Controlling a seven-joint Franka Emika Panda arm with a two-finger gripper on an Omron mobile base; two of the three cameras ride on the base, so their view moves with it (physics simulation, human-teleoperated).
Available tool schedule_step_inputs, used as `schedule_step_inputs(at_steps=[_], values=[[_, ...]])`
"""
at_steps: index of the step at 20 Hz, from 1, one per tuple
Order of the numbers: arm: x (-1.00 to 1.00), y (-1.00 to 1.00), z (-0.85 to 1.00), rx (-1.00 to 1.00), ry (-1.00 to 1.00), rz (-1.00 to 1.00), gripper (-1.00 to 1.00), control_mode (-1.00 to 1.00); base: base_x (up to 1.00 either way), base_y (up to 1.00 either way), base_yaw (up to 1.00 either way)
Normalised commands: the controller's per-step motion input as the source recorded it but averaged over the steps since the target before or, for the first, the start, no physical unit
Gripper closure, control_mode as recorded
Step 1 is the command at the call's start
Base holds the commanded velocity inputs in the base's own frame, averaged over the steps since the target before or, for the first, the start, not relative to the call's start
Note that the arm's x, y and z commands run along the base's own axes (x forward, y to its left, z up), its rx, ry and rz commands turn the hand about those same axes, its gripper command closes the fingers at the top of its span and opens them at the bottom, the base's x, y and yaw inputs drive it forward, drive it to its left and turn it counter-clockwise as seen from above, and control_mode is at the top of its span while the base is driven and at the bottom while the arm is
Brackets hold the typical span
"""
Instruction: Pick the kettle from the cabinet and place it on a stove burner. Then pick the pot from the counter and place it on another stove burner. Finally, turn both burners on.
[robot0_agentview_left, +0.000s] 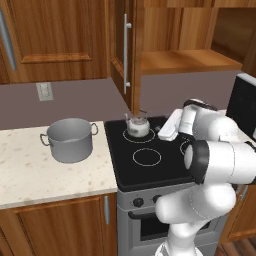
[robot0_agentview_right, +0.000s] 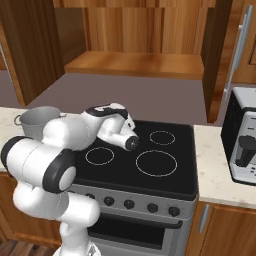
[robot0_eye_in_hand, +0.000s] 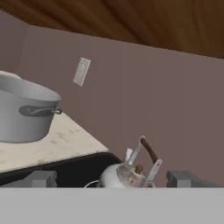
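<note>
Two vessels sit in a simulated kitchen: the small silver kettle (robot0_agentview_left: 137, 125) stands on the rear left burner ring of the black stove (robot0_agentview_left: 150, 172), and the wide grey pot (robot0_agentview_left: 69, 139) rests on the speckled cream worktop (robot0_agentview_left: 30, 175) just left of the stove, near its edge but not touching it. The robot's jaws (robot0_eye_in_hand: 114, 178) are spread wide and hold nothing; in the hand view the two dark fingertips (robot0_eye_in_hand: 41, 178) stand either side of the kettle, whose arched handle rises between them, with clear space on both sides. From the left base view the white arm (robot0_agentview_left: 210, 160) reaches across the stove's right side toward the kettle, its hand low over the cooktop. The front left burner ring (robot0_agentview_left: 147, 157) is bare. Above the stove, the reddish-brown cabinet (robot0_agentview_left: 185, 30) stands open, its door (robot0_agentview_left: 120, 50) with the long silver bar handle swung out to the left and its wood shelf (robot0_agentview_left: 187, 61) showing. A pale wall outlet (robot0_agentview_left: 44, 91) is set in the mauve backsplash above the pot. In the right base view a black and silver coffee machine (robot0_agentview_right: 242, 137) sits on the worktop right of the stove.
</note>
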Motion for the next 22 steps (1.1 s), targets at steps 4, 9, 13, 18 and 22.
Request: schedule_step_inputs(at_steps=[4, 9, 13, 18, 22], values=[[-0.44, 0.00, 0.44, -0.11, -0.15, 0.00, -1.00, -1.00, 0.00, 0.00, 0.00], [-0.46, 0.00, 0.40, -0.12, -0.13, 0.00, -1.00, -1.00, 0.00, 0.00, 0.00], [-0.52, 0.00, 0.43, -0.13, -0.13, 0.00, -1.00, -1.00, 0.00, 0.00, 0.00], [-0.49, 0.00, 0.45, -0.15, -0.14, 0.00, -1.00, -1.00, 0.00, 0.00, 0.00], [-0.41, 0.00, 0.47, -0.14, -0.10, 0.00, -1.00, -1.00, 0.00, 0.00, 0.00]])
